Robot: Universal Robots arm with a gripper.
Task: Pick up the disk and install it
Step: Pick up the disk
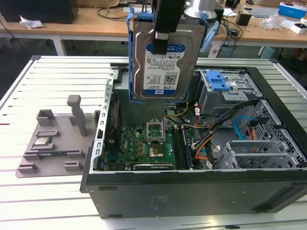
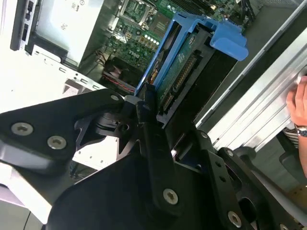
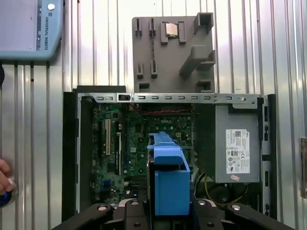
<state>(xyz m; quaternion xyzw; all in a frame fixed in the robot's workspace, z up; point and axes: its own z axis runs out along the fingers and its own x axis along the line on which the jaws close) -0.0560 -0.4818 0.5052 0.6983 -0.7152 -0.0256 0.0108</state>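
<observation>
The disk (image 1: 163, 62), a silver hard drive with a white-and-blue label in a blue bracket, hangs upright above the open computer case (image 1: 192, 187). My gripper (image 1: 160, 40) is shut on its upper edge, with black fingers (image 1: 165, 24) clamping it from above. In the second wrist view the disk (image 2: 189, 67) runs edge-on away from the gripper (image 2: 146, 108), over the motherboard. In the first wrist view the blue bracket of the disk (image 3: 170, 184) sticks out from the gripper (image 3: 168, 213), above the middle of the case.
A drive cage with a blue latch (image 1: 218, 81) sits at the case's far right, and the grey power supply (image 3: 237, 143) on one side. A grey fixture (image 1: 53, 139) carrying a small CPU chip (image 1: 43, 141) lies left of the case. A person's hand (image 2: 300, 103) rests by the table edge.
</observation>
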